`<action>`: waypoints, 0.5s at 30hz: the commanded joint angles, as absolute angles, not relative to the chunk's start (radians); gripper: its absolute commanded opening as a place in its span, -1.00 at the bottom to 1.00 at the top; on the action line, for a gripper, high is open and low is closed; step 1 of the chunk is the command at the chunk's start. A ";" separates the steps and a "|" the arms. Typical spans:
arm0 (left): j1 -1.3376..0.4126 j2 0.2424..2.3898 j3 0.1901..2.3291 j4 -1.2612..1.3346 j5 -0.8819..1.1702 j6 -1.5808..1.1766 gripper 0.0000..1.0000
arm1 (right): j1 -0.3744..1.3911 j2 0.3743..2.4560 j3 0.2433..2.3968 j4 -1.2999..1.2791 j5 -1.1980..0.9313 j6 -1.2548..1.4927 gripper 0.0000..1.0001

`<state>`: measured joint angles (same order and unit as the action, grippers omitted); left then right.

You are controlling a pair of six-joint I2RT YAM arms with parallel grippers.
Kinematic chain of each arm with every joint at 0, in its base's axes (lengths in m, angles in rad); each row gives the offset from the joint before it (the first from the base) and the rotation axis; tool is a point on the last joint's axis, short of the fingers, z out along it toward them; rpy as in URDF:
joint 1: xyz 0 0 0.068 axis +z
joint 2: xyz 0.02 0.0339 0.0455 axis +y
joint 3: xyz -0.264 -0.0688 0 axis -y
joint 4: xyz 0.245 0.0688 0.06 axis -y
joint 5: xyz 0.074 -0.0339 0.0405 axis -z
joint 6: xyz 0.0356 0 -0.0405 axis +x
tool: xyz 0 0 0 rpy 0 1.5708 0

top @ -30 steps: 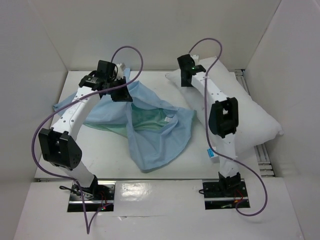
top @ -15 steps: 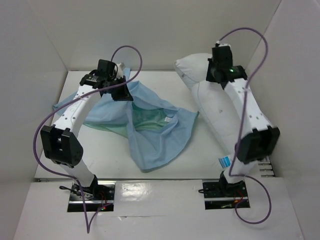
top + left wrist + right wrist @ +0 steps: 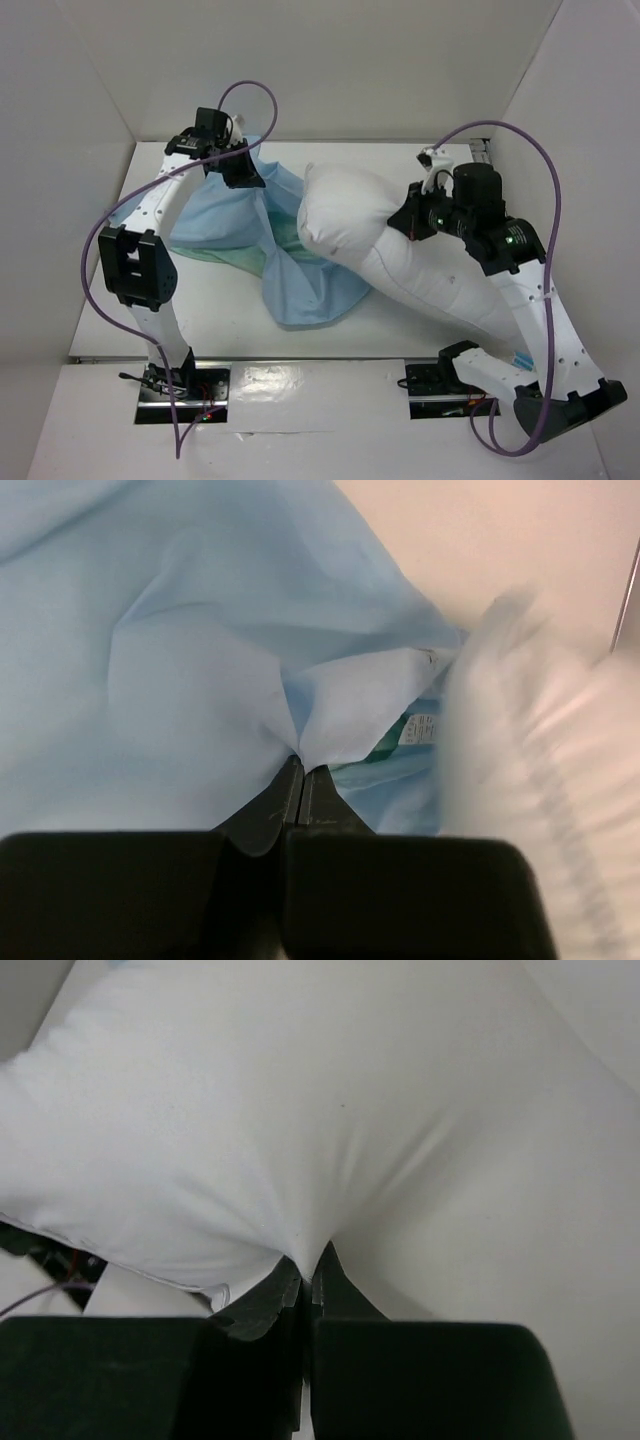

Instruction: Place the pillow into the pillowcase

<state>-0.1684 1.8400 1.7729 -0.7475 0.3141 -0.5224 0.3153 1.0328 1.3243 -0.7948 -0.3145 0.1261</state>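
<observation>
While left pincer (image 3: 302, 764) pinches the pillowcase (image 3: 150, 660), right pincer (image 3: 312, 1258) — clamped — grips the pillow (image 3: 250, 1110).

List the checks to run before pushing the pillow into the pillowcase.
1. The left hand pinches pillowcase cloth, jaws shut: ok.
2. The right hand pinches the pillow cover, jaws shut: ok.
3. The pillow's leading end reaches the pillowcase: ok, it overlaps the cloth in the top view.
4. The pillowcase mouth opens toward the pillow: cannot tell, folds hide it.
5. The pillow end is inside the mouth: cannot tell.
</observation>
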 commanded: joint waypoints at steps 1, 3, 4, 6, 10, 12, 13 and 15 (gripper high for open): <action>-0.135 1.868 1.833 -0.716 0.370 -0.552 -1.00 | 0.339 0.967 1.316 -0.742 -0.523 0.137 -1.00; -0.126 1.868 1.842 -0.716 0.379 -0.552 -1.00 | 0.374 0.966 1.302 -0.771 -0.557 0.137 -1.00; -0.126 1.855 1.842 -0.716 0.379 -0.552 -1.00 | 0.386 0.966 1.273 -0.788 -0.557 0.137 -1.00; -0.126 1.833 1.822 -0.716 0.388 -0.552 -1.00 | 0.413 0.976 1.237 -0.799 -0.522 0.150 -1.00; -0.126 1.758 1.735 -0.716 0.409 -0.519 -1.00 | 0.489 0.942 1.144 -0.684 -0.454 0.231 -1.00; -0.126 1.715 1.701 -0.716 0.426 -0.509 -1.00 | 0.518 0.965 1.135 -0.653 -0.443 0.232 -1.00; -0.126 1.701 1.671 -0.716 0.426 -0.509 -1.00 | 0.553 0.980 1.146 -0.653 -0.427 0.232 -1.00; -0.126 1.680 1.646 -0.716 0.426 -0.509 -1.00 | 0.593 1.021 1.167 -0.666 -0.376 0.222 -1.00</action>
<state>-0.1238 1.7531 1.6707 -0.7334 0.3908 -0.5262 0.5434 1.0046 1.1229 -0.8001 -0.4103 0.1894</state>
